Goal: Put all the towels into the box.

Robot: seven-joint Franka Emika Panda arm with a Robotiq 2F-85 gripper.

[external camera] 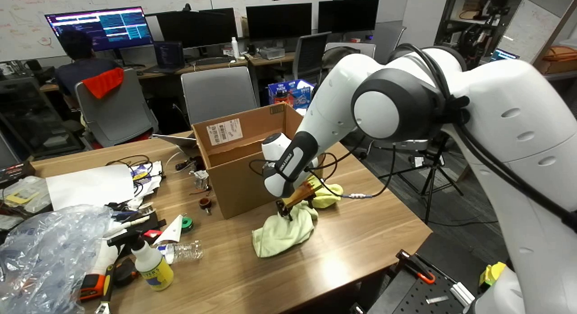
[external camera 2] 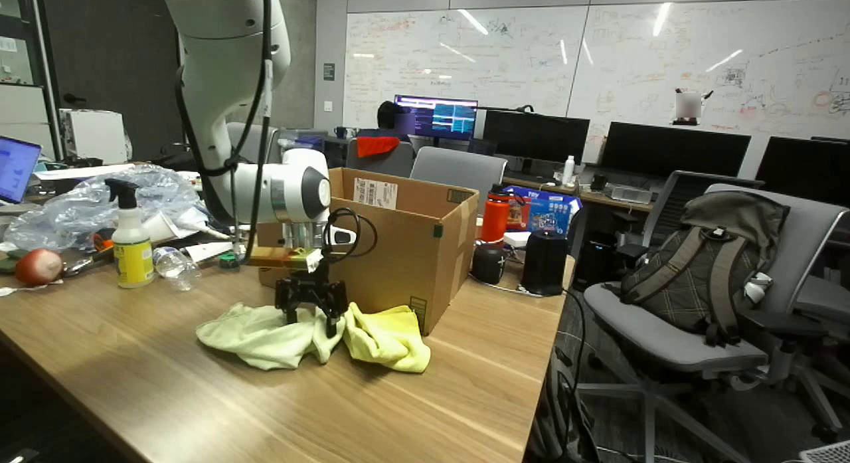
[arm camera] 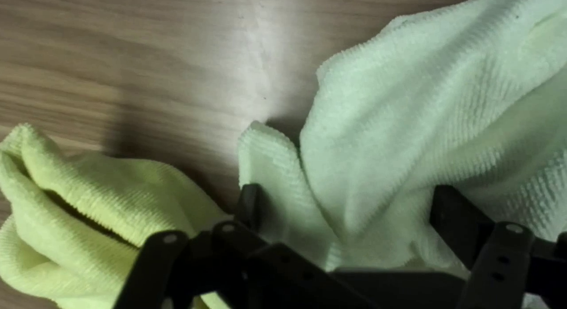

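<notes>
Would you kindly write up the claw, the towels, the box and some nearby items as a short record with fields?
claw: open, pointing down
pale towel: crumpled on the table, beneath the claw
yellow towel: bunched on the table, close beside the box
box: open-topped cardboard; floor hidden, so contents cannot be told
also on the table: spray bottle, clear plastic bag
still to be boxed: pale towel, yellow towel
</notes>
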